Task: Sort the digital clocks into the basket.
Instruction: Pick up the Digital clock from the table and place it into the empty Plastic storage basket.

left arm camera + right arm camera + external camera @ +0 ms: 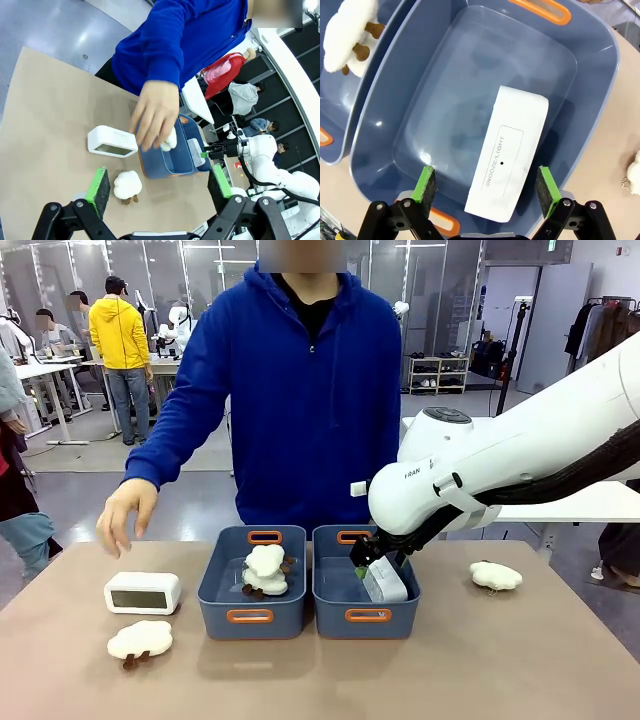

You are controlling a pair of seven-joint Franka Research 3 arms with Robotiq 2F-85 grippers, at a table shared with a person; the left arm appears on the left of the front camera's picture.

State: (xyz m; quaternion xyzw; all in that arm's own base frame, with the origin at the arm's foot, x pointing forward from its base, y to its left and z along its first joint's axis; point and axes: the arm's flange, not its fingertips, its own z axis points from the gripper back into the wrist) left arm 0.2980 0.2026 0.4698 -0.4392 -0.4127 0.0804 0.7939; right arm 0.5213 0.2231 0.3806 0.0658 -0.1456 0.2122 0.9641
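- Hovering with jaws spread, right gripper (485, 184) straddles one digital clock (512, 160) lying inside the right basket (592, 95).
- Left gripper (160, 186) spread, holding nothing.
- Second digital clock (143, 592) sits near the table's (520, 660) left edge.

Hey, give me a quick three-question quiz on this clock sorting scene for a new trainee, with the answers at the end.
1. True or false: the right gripper stands open over a digital clock lying in a basket.
2. Where is the other clock? A) on the table B) in the same basket C) on the floor.
3. How many plush toys lie on the table outside the baskets?
Key: 1 true; 2 A; 3 two.
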